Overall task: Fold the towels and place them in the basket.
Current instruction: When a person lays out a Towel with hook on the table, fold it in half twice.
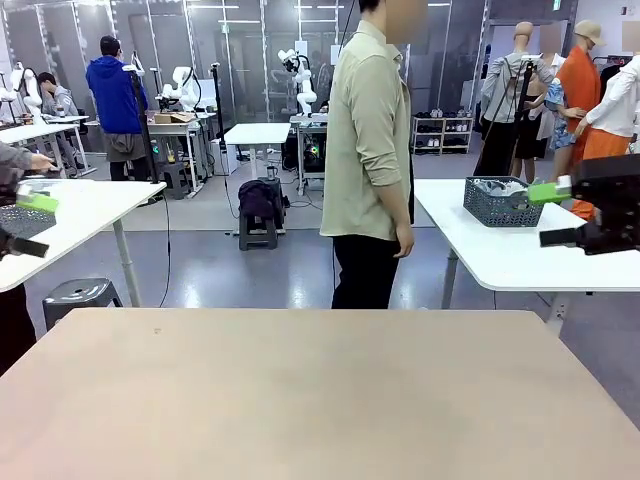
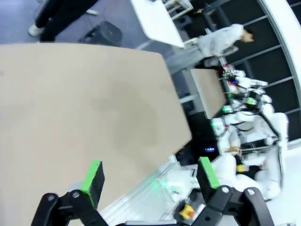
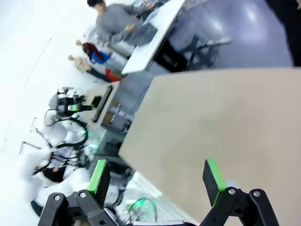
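Observation:
A dark grey wire-mesh basket [image 1: 497, 207] stands on a white table [image 1: 500, 255] behind and to the right of the person, far from both arms. Pale blue-grey towels [image 1: 500, 186] lie bunched inside it. My left gripper [image 1: 30, 225] hovers open at the left edge of the front view, with nothing between its green pads. My right gripper [image 1: 553, 215] hovers open at the right edge, also holding nothing. In the left wrist view the left gripper [image 2: 150, 173] looks down on the bare beige table [image 2: 84, 108]. The right gripper [image 3: 156, 175] likewise hangs over the beige table [image 3: 225, 122].
A person in an olive shirt [image 1: 367, 140] stands side-on at the far edge of the beige table [image 1: 320, 400]. Another white table [image 1: 70, 215] stands at the back left, with a grey stool [image 1: 78, 295] beside it.

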`<state>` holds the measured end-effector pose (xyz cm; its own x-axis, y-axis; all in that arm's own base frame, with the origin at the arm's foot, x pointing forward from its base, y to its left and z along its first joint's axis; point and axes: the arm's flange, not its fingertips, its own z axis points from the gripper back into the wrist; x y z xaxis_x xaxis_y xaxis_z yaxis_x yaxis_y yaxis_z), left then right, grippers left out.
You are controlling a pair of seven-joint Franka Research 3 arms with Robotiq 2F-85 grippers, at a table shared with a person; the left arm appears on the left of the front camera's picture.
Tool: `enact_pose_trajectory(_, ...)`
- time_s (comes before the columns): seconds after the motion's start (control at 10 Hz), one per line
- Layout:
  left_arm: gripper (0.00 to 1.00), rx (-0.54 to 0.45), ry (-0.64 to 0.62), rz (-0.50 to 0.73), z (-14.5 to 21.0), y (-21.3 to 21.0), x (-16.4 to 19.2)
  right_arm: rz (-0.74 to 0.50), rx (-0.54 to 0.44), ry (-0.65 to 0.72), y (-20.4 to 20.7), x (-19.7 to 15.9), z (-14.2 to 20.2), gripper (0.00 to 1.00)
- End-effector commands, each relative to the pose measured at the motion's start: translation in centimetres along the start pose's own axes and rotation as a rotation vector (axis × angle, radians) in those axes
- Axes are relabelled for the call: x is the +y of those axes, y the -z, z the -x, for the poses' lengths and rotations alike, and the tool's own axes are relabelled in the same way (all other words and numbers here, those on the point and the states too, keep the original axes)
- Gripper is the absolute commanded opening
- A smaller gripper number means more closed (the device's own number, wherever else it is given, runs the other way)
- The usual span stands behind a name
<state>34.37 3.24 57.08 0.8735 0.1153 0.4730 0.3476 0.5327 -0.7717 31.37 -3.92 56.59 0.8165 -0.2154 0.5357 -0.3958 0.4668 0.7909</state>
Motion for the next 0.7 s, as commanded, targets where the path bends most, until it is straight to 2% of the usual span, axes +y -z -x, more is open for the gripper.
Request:
enact_pose_trajectory(0.0,1.0,0.033,-0.064,0.118,1.6,-1.7,2.0,-0.063,0.087,0.095,-0.6,-1.8,4.4,1.0)
enact_pose_trajectory(0.2,1.0,0.045,-0.097,0.203,2.2,-2.4,3.3,-0.157,0.147,0.201,-0.9,-3.3,5.2,1.0)
enact_pose_trajectory(0.5,1.0,0.047,-0.113,0.218,2.4,-3.2,4.1,-0.258,0.199,0.221,-2.1,-4.5,6.4,1.0)
enact_pose_trajectory(0.6,1.0,0.028,-0.118,0.23,2.5,-4.2,4.2,-0.274,0.183,0.232,-2.8,-4.7,6.9,1.0)
